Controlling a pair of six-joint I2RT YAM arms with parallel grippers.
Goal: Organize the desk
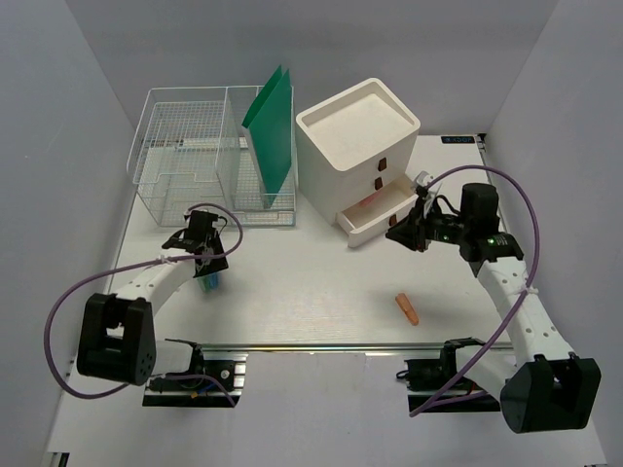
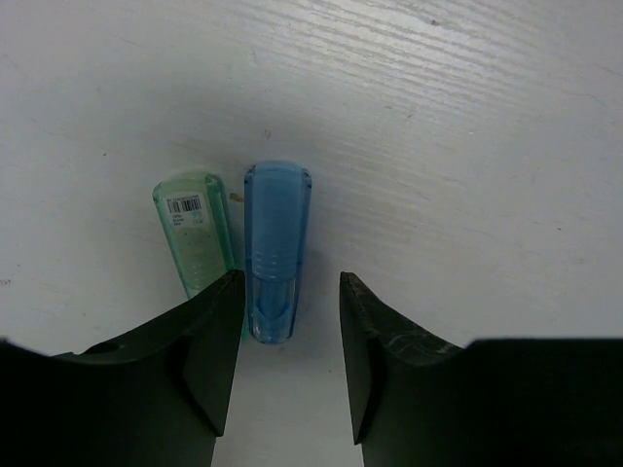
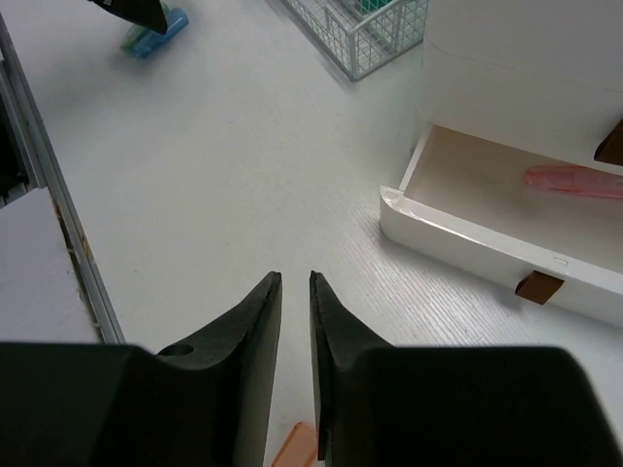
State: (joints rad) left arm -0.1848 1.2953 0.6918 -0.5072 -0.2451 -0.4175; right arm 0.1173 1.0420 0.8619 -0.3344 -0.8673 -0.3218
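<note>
The desk (image 1: 311,282) is a white tabletop. On its left lie a blue marker (image 2: 276,243) and a green marker (image 2: 193,229) side by side. My left gripper (image 2: 290,277) is open just over them; the blue marker's near end sits between the jaws, close to the left finger, which covers the green marker's end. My right gripper (image 3: 295,277) hovers in front of the open bottom drawer (image 3: 467,233), jaws a narrow gap apart with nothing between them. A pink marker (image 3: 574,181) lies in that drawer. An orange marker (image 1: 407,308) lies on the desk near the front right.
A white three-drawer box (image 1: 358,136) stands at the back middle, with a wire basket (image 1: 185,156) holding a green folder (image 1: 271,136) to its left. A metal rail (image 1: 321,347) runs along the near edge.
</note>
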